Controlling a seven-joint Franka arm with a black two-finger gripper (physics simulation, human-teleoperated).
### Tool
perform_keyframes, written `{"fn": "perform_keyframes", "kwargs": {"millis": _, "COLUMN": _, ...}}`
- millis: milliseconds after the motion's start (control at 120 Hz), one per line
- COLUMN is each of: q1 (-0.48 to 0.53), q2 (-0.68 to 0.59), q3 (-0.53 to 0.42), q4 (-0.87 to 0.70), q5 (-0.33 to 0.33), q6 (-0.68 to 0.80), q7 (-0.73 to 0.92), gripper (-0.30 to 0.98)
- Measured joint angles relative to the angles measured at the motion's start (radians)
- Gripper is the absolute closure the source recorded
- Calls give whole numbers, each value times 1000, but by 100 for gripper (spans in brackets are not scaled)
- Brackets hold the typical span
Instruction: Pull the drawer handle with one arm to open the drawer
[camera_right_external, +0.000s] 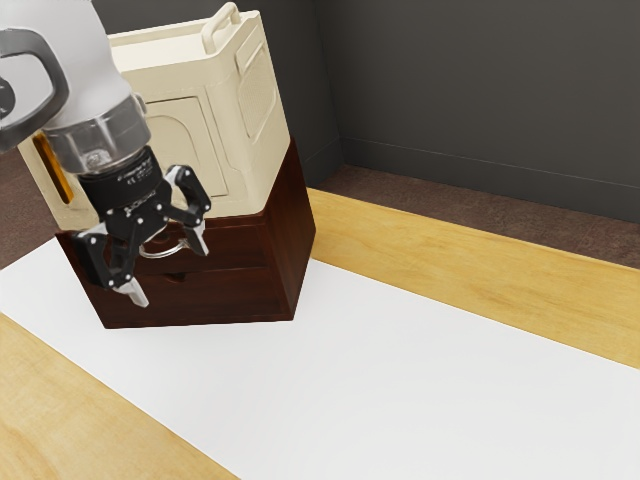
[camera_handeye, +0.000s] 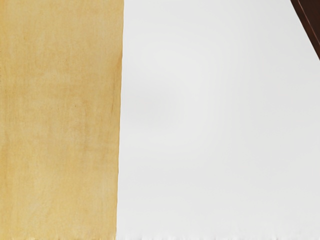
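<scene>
The gripper (camera_right_external: 169, 266) is held open before the dark wooden drawer unit (camera_right_external: 292, 235) — its two fingers spread wide. The curved metal handle (camera_right_external: 165, 254) is seen between them (from the exterior view, at least) on the upper drawer front (camera_right_external: 235, 247). Beneath the unit, a white runner (camera_right_external: 400, 370) is spread.

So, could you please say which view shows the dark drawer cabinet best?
The exterior view: there the cabinet shows its front and one side. The wrist view catches a dark sliver of it at one corner.

Black hand (camera_right_external: 169, 273), reddish-brown drawer unit (camera_right_external: 295, 240), cream case (camera_right_external: 235, 150), yellow wood-grained table (camera_right_external: 420, 250), white runner (camera_right_external: 420, 370), grey wall (camera_right_external: 480, 90), mottled brown floor (camera_right_external: 400, 197)
</scene>
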Motion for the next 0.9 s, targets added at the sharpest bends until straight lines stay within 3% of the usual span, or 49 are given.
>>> {"fn": "perform_keyframes", "kwargs": {"millis": 125, "q1": 24, "q2": 0, "q3": -3, "q4": 0, "q5": 6, "q6": -11, "q7": 12, "gripper": 0}}
{"fn": "perform_keyframes", "kwargs": {"millis": 242, "q1": 188, "q2": -21, "q3": 1, "q4": -2, "q5": 28, "q6": -18, "q7": 21, "gripper": 0}}
{"fn": "perform_keyframes", "kwargs": {"millis": 342, "q1": 264, "q2": -67, "q3": -5, "q4": -41, "q5": 37, "q6": -31, "q7": 13, "gripper": 0}}
{"fn": "perform_keyframes", "kwargs": {"millis": 558, "q1": 294, "q2": -79, "q3": -12, "q4": -226, "q5": 63, "q6": 200, "q7": -40, "gripper": 0}}
{"fn": "perform_keyframes", "kwargs": {"millis": 900, "q1": 382, "q2": -59, "q3": -76, "q4": -252, "q5": 80, "q6": 412, "q7": -94, "gripper": 0}}
